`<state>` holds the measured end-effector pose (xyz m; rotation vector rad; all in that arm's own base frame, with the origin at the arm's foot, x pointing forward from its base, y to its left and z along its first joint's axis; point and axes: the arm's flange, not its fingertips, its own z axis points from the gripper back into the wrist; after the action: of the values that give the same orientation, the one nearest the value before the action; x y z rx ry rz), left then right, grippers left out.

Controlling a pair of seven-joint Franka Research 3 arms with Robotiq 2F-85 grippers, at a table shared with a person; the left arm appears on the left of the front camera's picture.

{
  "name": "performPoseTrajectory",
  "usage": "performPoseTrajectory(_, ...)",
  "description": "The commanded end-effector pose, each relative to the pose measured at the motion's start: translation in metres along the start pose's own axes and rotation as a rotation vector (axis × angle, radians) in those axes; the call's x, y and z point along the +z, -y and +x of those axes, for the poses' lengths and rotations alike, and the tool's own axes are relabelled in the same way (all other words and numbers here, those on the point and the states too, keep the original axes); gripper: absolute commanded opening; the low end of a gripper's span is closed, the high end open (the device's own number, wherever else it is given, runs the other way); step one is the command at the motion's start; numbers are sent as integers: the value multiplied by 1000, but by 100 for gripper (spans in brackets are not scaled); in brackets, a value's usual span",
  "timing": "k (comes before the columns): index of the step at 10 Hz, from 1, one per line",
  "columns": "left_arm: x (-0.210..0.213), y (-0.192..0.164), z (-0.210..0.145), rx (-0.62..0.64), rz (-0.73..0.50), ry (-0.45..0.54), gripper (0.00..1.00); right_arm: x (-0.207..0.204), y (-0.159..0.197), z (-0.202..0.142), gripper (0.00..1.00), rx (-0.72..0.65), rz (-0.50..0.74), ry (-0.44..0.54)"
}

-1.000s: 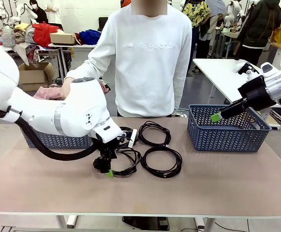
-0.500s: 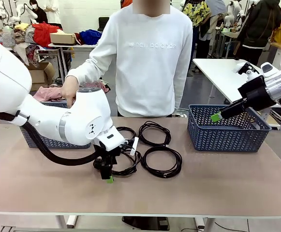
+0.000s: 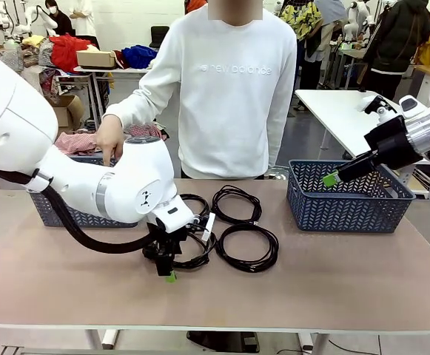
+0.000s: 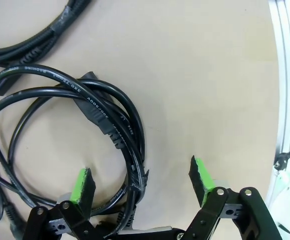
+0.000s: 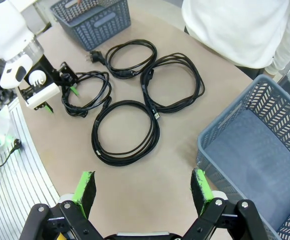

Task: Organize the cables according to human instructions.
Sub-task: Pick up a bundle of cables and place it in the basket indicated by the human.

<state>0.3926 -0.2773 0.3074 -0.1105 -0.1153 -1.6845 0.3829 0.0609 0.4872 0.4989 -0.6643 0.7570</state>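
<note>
Left gripper (image 4: 142,175), fingers spread, is straddling one coil (image 4: 107,120) of four cables (image 5: 156,125) lying on the table (image 3: 348,274) between two baskets (image 3: 348,203); right gripper (image 5: 144,185) is hovering, fingers apart.

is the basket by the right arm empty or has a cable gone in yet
Empty: in the right wrist view the basket has a bare floor, and all four cables lie coiled on the table.

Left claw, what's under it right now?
A coiled black cable lies on the tan table, one side of its loop between the left claw's open green fingers. The loop's near end runs under the claw's black body, so that part is hidden.
</note>
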Motion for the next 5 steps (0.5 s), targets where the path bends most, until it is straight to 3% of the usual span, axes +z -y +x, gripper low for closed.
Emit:
performPoseTrajectory(1, 3, -6, 5, 2, -23, -45, 89, -1, 4, 2, 100, 21, 20, 24)
performPoseTrajectory(2, 4, -7, 6, -3, -29, -50, 87, -1, 4, 2, 100, 21, 20, 24)
performPoseTrajectory(5, 6, -8, 9, -13, -45, -63, 67, -1, 4, 2, 100, 21, 20, 24)
